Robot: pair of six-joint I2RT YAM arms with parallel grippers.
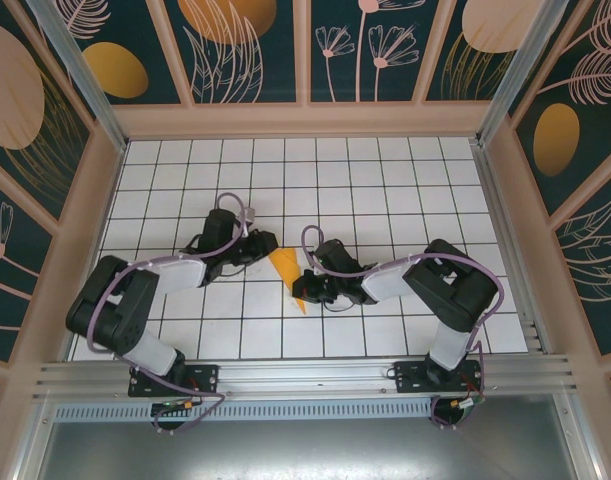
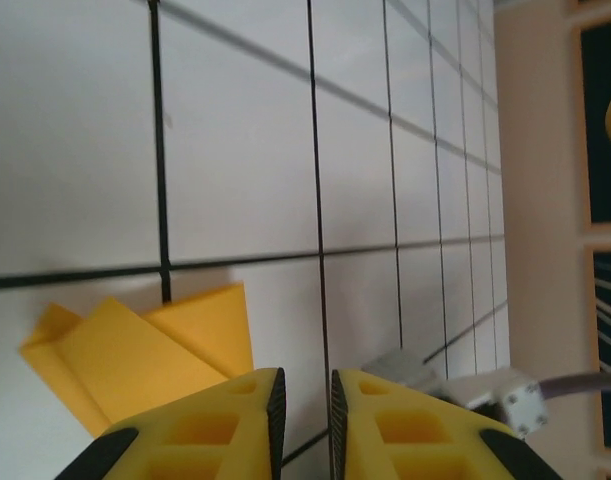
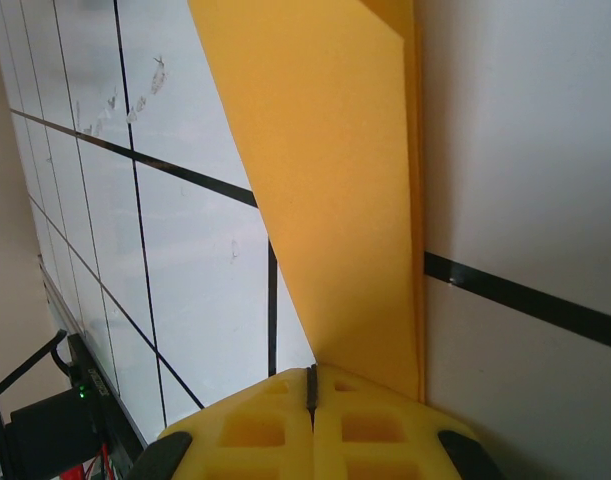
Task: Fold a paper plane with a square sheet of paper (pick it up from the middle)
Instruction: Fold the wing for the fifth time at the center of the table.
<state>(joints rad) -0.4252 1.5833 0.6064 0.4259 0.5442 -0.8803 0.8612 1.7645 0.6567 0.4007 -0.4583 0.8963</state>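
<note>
Status: right fingers (image 3: 365, 420) are pressed shut. The sheet of paper (image 3: 325, 200) meets their tips, but whether it is pinched or only pressed down cannot be told. The left fingers (image 2: 240, 420) stand narrowly apart and grip nothing: bare tabletop (image 2: 435, 150) shows through the gap, and the paper's layered corner lies just beside them.

From above, the sheet of paper (image 1: 285, 272) lies on the tabletop between the two arms. It is no square now but a narrow pointed wedge, one end near the left fingers and the tip at the right fingers.

Assessment: the early folds are done, since stacked flaps and a long straight crease are visible. A finished dart with spread wings is not. The closing lengthwise fold and the wing folds probably remain, putting the task past its midpoint.
</note>
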